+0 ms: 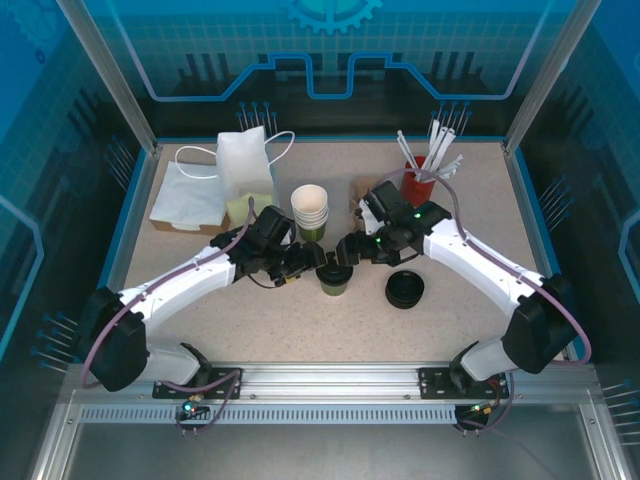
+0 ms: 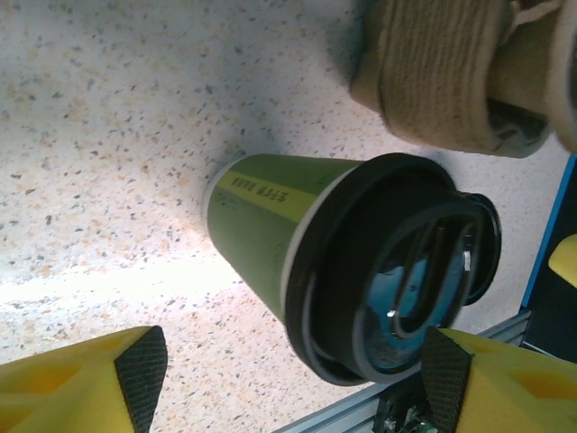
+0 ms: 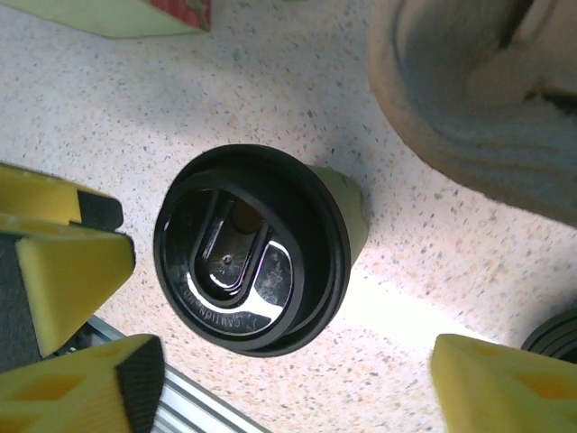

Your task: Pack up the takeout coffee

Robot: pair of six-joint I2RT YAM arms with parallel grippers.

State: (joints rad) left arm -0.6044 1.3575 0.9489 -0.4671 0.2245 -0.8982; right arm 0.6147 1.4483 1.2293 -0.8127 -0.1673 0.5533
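Note:
The takeout coffee cup (image 1: 335, 284) stands upright mid-table, dark green with a round black lid (image 1: 334, 272) on its rim. In the left wrist view the cup (image 2: 257, 221) and lid (image 2: 397, 271) lie just ahead of my left gripper (image 2: 293, 383), whose yellow fingers (image 2: 86, 383) stand wide apart and hold nothing. My left gripper (image 1: 307, 264) is just left of the cup. In the right wrist view the lid (image 3: 248, 262) sits ahead of my open right gripper (image 3: 297, 388). My right gripper (image 1: 352, 251) is at the cup's upper right.
A stack of spare black lids (image 1: 405, 290) lies right of the cup. Behind it stand a stack of paper cups (image 1: 310, 210), the brown pulp carrier (image 3: 487, 99), and a red cup of white straws (image 1: 418, 183). A white bag (image 1: 244, 160) and napkins (image 1: 188, 197) are at back left.

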